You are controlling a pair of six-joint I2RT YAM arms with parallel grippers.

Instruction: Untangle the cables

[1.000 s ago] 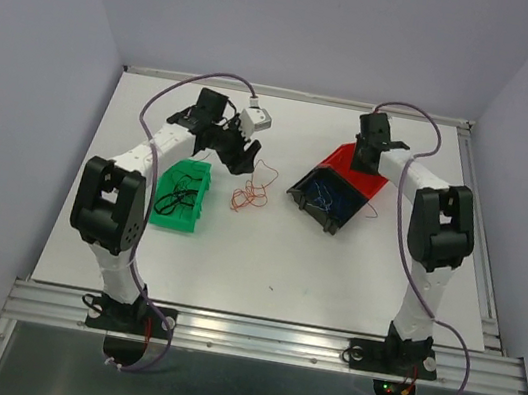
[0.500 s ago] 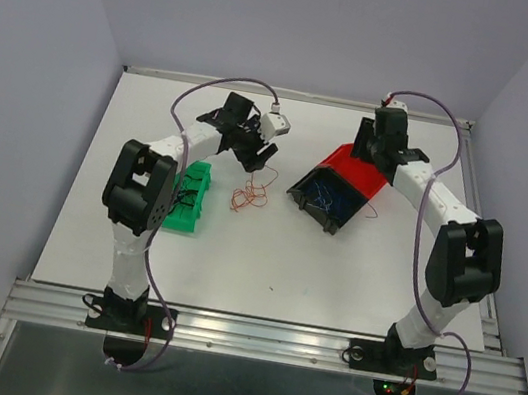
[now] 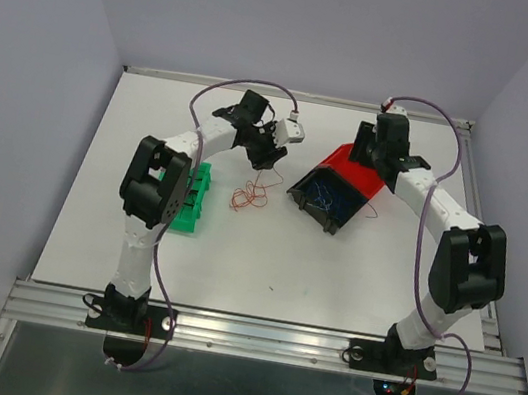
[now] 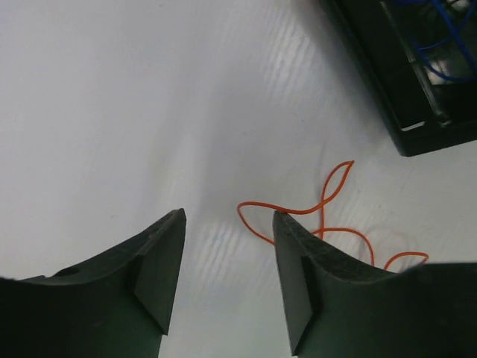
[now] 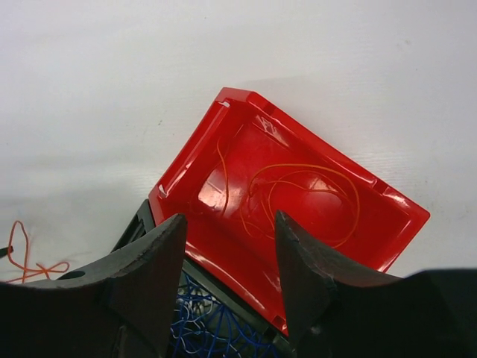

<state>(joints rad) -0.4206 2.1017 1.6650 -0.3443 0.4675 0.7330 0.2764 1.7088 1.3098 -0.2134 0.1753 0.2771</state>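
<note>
- Top view: the left pincer (image 3: pixel 269 156) hangs over the tabletop (image 3: pixel 333 270), just behind the loose cable (image 3: pixel 252 194). This is a red curly wire lying between the green bin (image 3: pixel 194 201) and the black bin (image 3: pixel 318 207).
- The right pincer (image 3: pixel 364 156) is over the red bin (image 3: pixel 360 178), which touches the black bin. Blue cables (image 3: pixel 328 193) lie in the black one.
- Left wrist view: the left pincer (image 4: pixel 229 224) is spread, with a loop of the loose cable showing between its fingers (image 4: pixel 160 261). The loose cable (image 4: pixel 328 212) lies on the tabletop, just beside one finger and apart from the black bin (image 4: pixel 417 112).
- Right wrist view: the right pincer (image 5: pixel 229 224) is spread and holds nothing. Below it the red bin (image 5: pixel 387 224) contains a coiled cable (image 5: pixel 305 183), thin and red. Blue cables (image 5: pixel 212 328) show in the black bin (image 5: pixel 195 277).
</note>
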